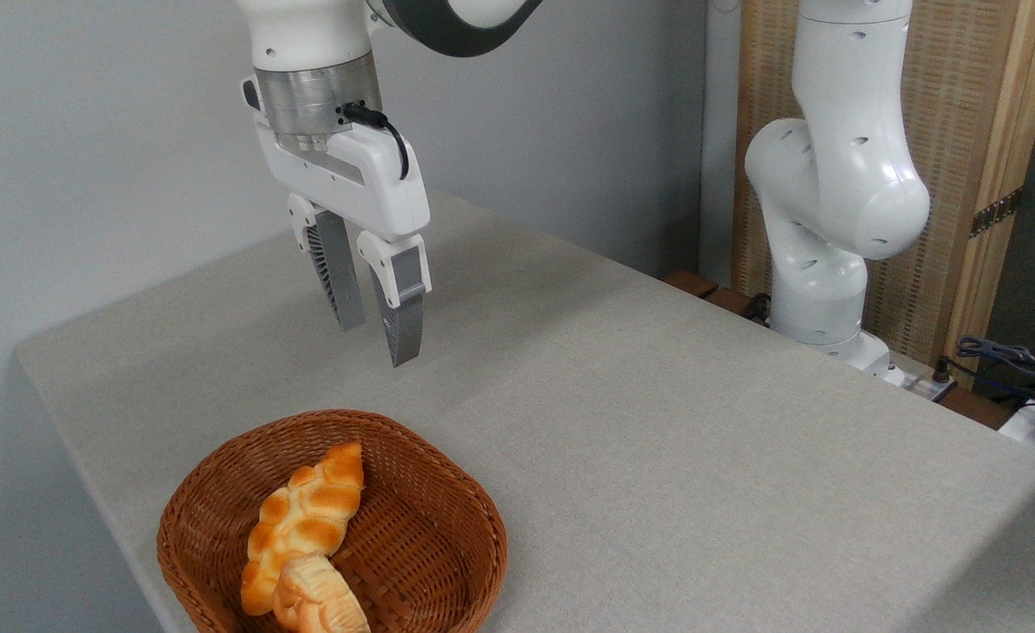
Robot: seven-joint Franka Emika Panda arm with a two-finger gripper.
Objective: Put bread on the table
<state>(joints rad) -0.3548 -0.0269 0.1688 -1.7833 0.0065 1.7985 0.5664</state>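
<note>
Grey-beige cloth covers the surface (pixel 658 422). Down left, a woven wicker basket (pixel 447 563) holds a braided loaf (pixel 306 519) and the scalloped bread (pixel 315 602), partly cut off below. Above, the end effector (pixel 379 338) hangs spread, empty.

You have the basket (pixel 429 563) on the table (pixel 658 422) at its near left edge. In it the bun (pixel 319 602) lies at the front, touching the loaf (pixel 306 527) behind it. The gripper (pixel 378 345) hangs above the table, behind the basket. The arm's base (pixel 825 299) stands off the table's far right side.
</note>
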